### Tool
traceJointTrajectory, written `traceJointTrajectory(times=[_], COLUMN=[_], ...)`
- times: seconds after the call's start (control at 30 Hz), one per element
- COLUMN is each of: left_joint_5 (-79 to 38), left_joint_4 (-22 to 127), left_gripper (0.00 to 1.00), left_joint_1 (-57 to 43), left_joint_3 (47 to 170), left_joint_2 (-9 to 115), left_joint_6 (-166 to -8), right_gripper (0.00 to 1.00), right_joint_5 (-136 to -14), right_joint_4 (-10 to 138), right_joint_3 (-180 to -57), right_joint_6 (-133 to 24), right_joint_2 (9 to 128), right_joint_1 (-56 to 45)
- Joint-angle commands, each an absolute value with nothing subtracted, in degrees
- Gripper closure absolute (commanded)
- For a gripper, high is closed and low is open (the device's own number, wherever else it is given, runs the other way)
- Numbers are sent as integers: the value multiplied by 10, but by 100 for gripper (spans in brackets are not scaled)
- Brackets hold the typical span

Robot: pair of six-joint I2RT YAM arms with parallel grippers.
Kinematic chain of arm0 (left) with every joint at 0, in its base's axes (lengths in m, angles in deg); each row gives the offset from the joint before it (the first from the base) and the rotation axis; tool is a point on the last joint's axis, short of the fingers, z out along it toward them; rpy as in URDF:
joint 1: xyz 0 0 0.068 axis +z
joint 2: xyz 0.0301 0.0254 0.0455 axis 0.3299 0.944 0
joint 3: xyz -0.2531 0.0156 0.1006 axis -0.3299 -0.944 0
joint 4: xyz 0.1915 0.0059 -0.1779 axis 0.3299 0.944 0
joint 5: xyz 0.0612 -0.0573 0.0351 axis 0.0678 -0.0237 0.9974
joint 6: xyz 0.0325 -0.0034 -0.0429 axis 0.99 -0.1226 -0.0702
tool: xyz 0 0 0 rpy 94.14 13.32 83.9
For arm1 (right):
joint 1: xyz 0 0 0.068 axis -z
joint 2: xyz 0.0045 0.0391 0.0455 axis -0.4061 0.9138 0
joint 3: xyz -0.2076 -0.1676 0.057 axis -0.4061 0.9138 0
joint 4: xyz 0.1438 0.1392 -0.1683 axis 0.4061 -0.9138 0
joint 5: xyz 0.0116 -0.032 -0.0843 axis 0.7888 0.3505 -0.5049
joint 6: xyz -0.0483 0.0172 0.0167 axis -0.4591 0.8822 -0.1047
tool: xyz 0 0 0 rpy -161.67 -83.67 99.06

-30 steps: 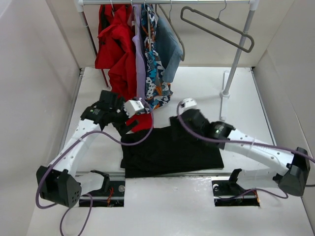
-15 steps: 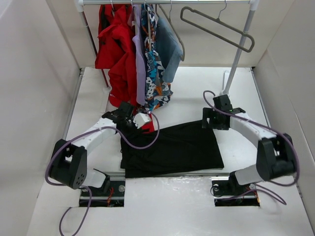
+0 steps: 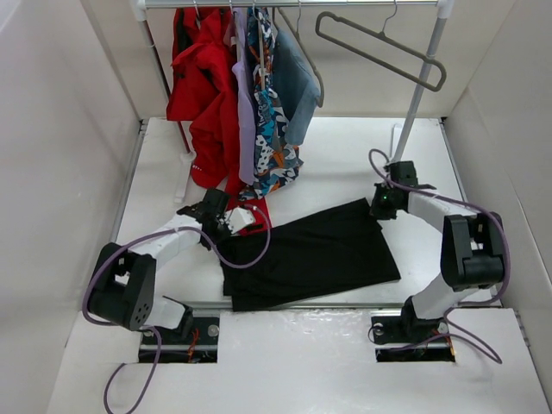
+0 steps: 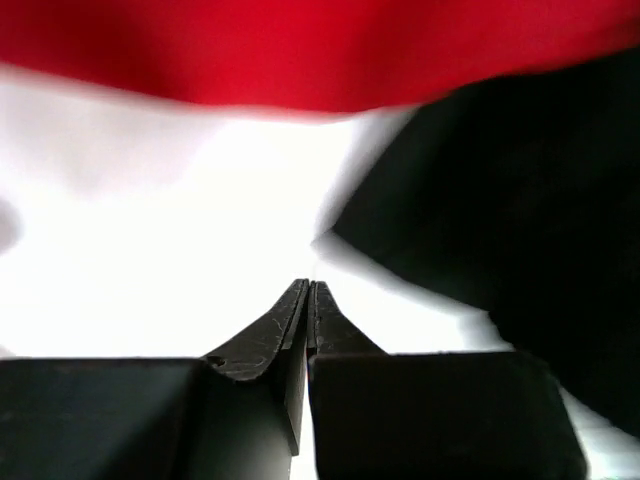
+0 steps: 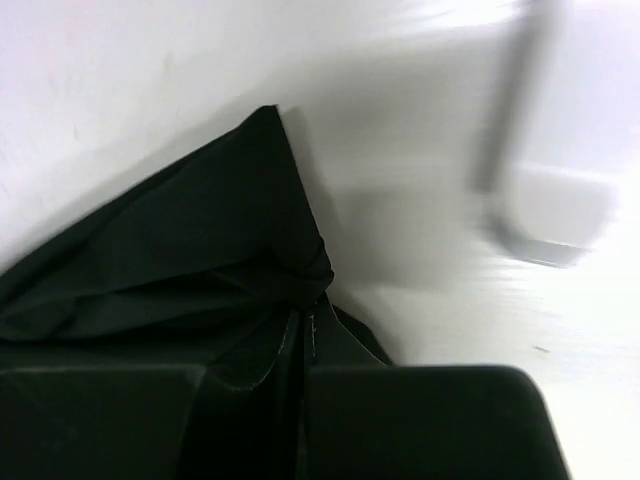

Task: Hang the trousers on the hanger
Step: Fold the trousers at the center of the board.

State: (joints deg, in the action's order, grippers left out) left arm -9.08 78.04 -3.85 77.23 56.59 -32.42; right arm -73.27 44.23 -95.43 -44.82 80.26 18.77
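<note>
Trousers (image 3: 310, 254) corner within right end effector (image 5: 305, 322)

Tally time: one pair of trousers (image 3: 310, 254), one hanger (image 3: 379, 47), four hung garments, two arms!
On the single rail (image 3: 345, 3) at the far side: one red garment (image 3: 203, 78), one lilac garment (image 3: 244, 108), one patterned garment (image 3: 269, 129), one blue-grey garment (image 3: 297, 82), left of the hanger; near side, one left arm (image 3: 164, 243), one right arm (image 3: 431, 205), all on one table (image 3: 345, 155).

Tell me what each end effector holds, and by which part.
The right end effector pinches the black fabric trousers at their far right corner. The left end effector is shut on nothing.
</note>
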Motion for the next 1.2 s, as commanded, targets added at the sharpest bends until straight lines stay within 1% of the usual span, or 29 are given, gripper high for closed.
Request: traceJointTrajectory(times=[0.0, 0.1, 0.17, 0.2, 0.23, 0.27, 0.3, 0.33, 0.37, 0.4, 0.47, 0.53, 0.6, 0.67, 0.73, 0.8, 0.83, 0.93, 0.97, 1.07, 1.13, 1.17], left_joint_5=[-26, -15, -7, -21, -43, -74, -152, -190, -229, -301, -351, -383, -376, -339, -290, -283, -276, -253, -232, -219, -227, -227], left_joint_4=[729, 712, 707, 726, 751, 813, 843, 865, 883, 914, 936, 949, 940, 902, 848, 823, 808, 754, 732, 709, 709, 709], left_gripper=[100, 100, 100, 98, 91, 84, 77, 64, 59, 54, 44, 40, 33, 29, 26, 22, 14, 12, 12, 14, 22, 46], left_joint_1=[-10, -3, -3, -3, -9, -9, -17, -33, -43, -66, -92, -118, -166, -217, -246, -284, -298, -343, -350, -363, -371, -379], left_joint_3=[788, 823, 856, 874, 896, 917, 951, 959, 959, 959, 941, 904, 874, 843, 836, 836, 836, 814, 806, 776, 755, 747], left_joint_2=[568, 586, 593, 599, 599, 599, 591, 580, 566, 535, 514, 503, 494, 486, 486, 513, 521, 559, 570, 591, 591, 585], left_joint_6=[-283, -272, -280, -290, -299, -307, -312, -319, -319, -311, -311, -318, -318, -329, -366, -372, -372, -352, -346, -327, -308, -303], right_gripper=[100, 100, 100, 100, 100, 100, 100, 100, 100, 100, 100, 100, 100, 100, 100, 100, 100, 100, 100, 100, 100, 100], right_joint_5=[-728, -738, -715, -707, -702, -702, -702, -702, -707, -713, -720, -727, -737, -744, -744, -744, -744, -744, -744, -744, -750, -750], right_joint_4=[488, 488, 502, 508, 508, 508, 514, 519, 519, 519, 508, 498, 486, 485, 485, 491, 491, 491, 491, 491, 486, 485], right_joint_3=[-977, -977, -965, -952, -952, -942, -937, -925, -919, -913, -913, -913, -913, -913, -913, -907, -902, -896, -891, -891, -891, -891], right_joint_6=[-389, -352, -320, -308, -289, -282, -275, -270, -269, -269, -282, -297, -310, -310, -310, -310, -310, -305, -305, -305, -305, -310], right_joint_2=[748, 735, 727, 727, 727, 727, 727, 719, 709, 709, 702, 702, 702, 696, 696, 691, 691, 691, 691, 686, 679, 673], right_joint_1=[230, 235, 235, 227, 221, 216, 207, 207, 207, 207, 207, 207, 212, 218, 219, 224, 224, 236, 236, 241, 247, 247])
